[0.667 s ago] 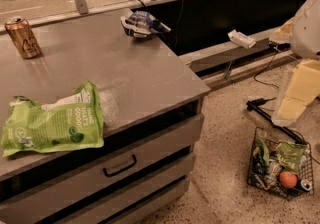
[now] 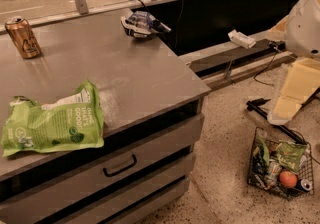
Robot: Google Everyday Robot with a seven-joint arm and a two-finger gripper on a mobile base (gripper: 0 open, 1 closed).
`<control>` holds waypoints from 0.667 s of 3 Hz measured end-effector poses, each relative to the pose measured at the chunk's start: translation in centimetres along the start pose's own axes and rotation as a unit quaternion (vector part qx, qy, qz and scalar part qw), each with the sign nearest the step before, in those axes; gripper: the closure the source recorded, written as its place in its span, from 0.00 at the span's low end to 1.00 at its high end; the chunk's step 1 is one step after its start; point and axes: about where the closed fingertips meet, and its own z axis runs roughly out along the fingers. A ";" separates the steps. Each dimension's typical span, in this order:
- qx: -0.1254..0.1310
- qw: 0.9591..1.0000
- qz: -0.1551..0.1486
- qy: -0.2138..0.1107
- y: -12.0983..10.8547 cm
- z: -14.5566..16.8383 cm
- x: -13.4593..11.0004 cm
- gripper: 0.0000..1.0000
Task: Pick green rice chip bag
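Observation:
The green rice chip bag (image 2: 52,125) lies flat on the grey counter (image 2: 130,73), near its front left edge. It is crinkled lime green with white lettering and a white top edge. My gripper is partly in view. Its pale yellow fingers and a white rounded part of my arm (image 2: 305,23) show at the right edge, far from the bag and off the counter.
A gold-brown drink can (image 2: 22,38) stands at the counter's back left. A blue and white bundle (image 2: 142,23) lies at its back right. Drawers with a handle (image 2: 120,165) sit under the counter. A wire basket of groceries (image 2: 280,165) is on the floor at the right.

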 end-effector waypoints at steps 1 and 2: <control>-0.007 0.998 -0.056 0.001 1.0 0.5 -5.5 0.00; -0.013 0.989 -0.146 0.007 3.9 2.4 -14.2 0.00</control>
